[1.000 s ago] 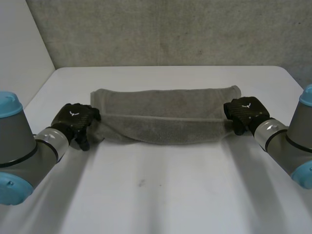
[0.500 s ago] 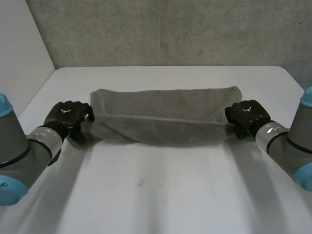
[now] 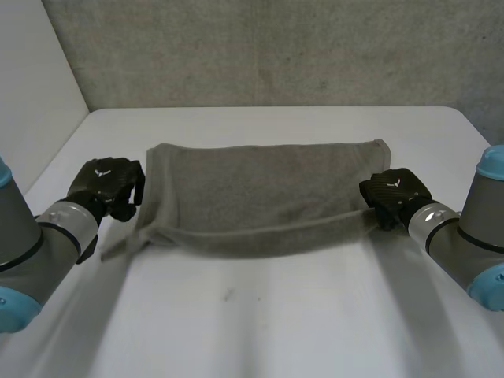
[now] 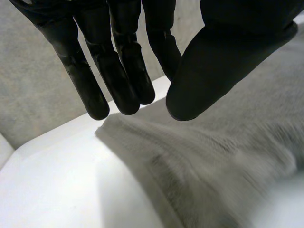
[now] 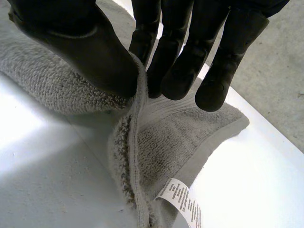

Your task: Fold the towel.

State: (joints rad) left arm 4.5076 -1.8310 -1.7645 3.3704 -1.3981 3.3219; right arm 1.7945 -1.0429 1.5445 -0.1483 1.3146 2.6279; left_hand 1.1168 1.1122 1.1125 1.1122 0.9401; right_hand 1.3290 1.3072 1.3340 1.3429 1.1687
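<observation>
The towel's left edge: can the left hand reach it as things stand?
Probably yes: the left hand hangs open beside the towel, its fingers just above that edge, with nothing between them.

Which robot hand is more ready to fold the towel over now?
Right. The right hand pinches the towel's end edge between thumb and fingers, so it could probably lift at once. The left hand is open by the other end, holding nothing, and would need to grasp first.
</observation>
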